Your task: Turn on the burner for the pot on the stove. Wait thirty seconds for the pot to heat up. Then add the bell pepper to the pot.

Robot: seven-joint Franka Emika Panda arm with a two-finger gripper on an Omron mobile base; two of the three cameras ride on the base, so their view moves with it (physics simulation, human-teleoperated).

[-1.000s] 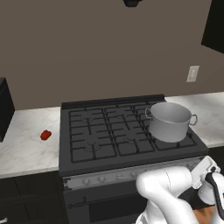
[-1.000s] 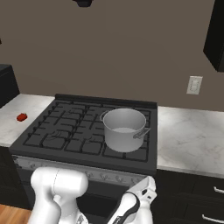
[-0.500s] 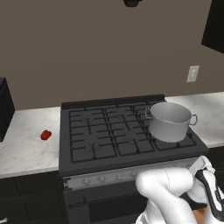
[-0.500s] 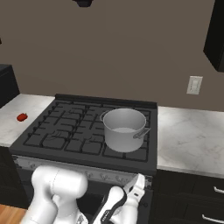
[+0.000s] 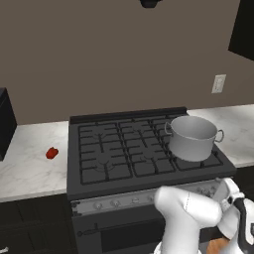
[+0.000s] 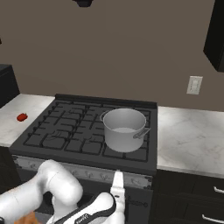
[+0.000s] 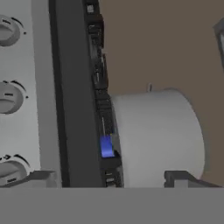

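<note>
The silver-grey pot stands on the right-hand grates of the black stove. In the hand view the pot fills the right, and a small blue flame shows at the burner beneath it. The small red bell pepper lies on the counter left of the stove, far from the pot. My gripper is open, low in front of the stove's knob panel, with nothing between its fingers. One fingertip sits beside the lowest grey knob.
A row of small grey knobs runs along the stove front above the oven door. Marble counters flank the stove. A dark appliance stands at the far left, and a wall outlet is at the right. Drawers lie lower right.
The gripper went from shut to wide open, and the hand shifted a little to the left under the knob panel. Pot and bell pepper stayed put.
</note>
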